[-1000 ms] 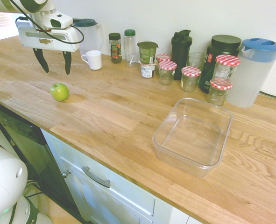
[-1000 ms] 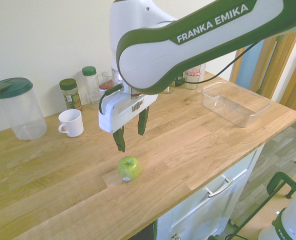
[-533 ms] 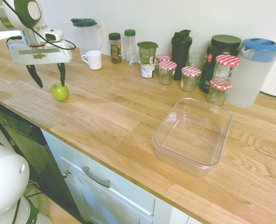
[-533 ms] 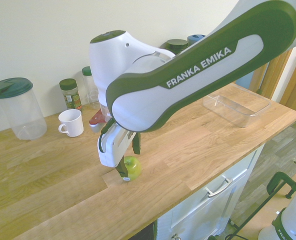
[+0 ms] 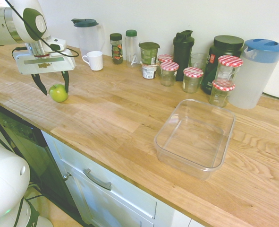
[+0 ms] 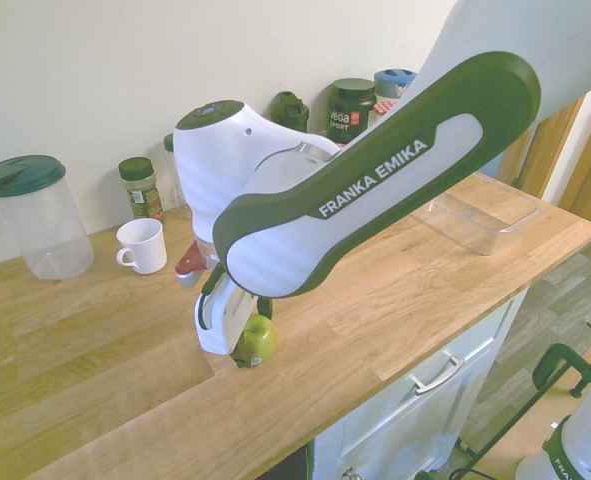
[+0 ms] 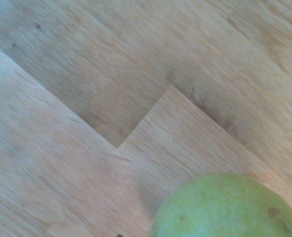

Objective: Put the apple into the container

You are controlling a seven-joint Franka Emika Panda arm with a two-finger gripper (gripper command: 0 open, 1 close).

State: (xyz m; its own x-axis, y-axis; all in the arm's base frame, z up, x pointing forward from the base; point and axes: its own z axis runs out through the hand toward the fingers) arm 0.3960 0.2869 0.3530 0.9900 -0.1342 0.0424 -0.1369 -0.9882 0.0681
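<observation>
Two dark fingers of the gripper [image 5: 53, 89] show spread open around the apple [image 5: 58, 93] in the first exterior view, while the second hides part of the fruit behind them and the wrist view gives only its rounded top and the wood grain; the arm [image 6: 325, 190] reaches down over the counter [image 5: 115, 118], its gripper pointing at the wood, low beside the front edge; the apple, bright green and glossy, sits on the counter near that edge, and the clear container [image 5: 194, 139] stands well apart, toward the counter's front corner at the end with the blue-lidded pitcher [image 5: 256, 73]
</observation>
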